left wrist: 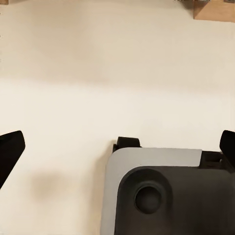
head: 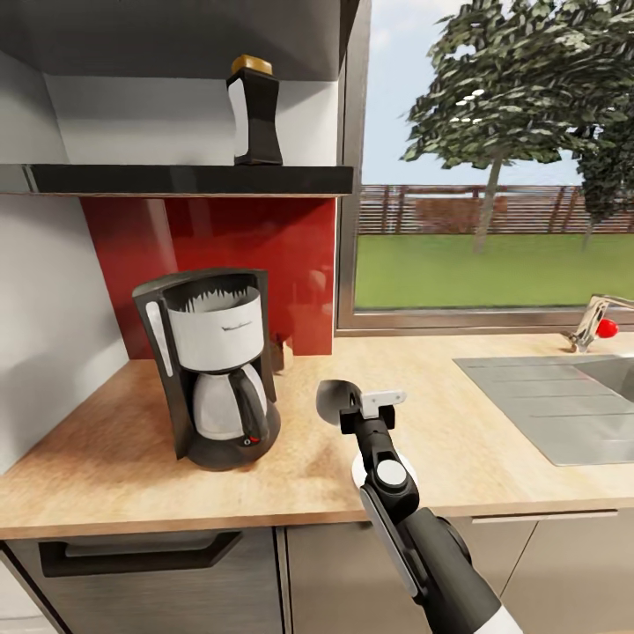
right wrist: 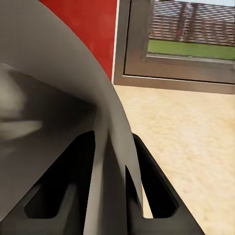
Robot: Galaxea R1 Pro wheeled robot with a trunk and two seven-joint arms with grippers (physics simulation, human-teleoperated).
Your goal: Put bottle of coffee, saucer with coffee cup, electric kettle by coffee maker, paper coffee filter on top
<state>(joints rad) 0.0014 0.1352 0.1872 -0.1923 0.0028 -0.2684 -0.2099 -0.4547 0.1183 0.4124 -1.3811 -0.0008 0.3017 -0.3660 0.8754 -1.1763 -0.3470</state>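
Wooden table [head: 493, 379] runs under a wide window [head: 493, 158] with lawn and a tree outside; a red backsplash [head: 220, 246] fills the corner and a steel sink [head: 563, 405] is set in at my right. On the table near that corner stands the coffee maker [head: 216, 365], a filter [head: 216, 299] showing in its top. Above it, on the dark shelf [head: 185, 179], the coffee bottle [head: 254, 110] stands upright. My right pincer [head: 357, 403] is over the table just beside the coffee maker, clenched on the rim of a dark coffee cup; the right wrist view shows the cup's wall between my fingers [right wrist: 152, 181]. My left pincer's fingers [left wrist: 10, 152] are spread wide apart, holding nothing, above a pale floor.
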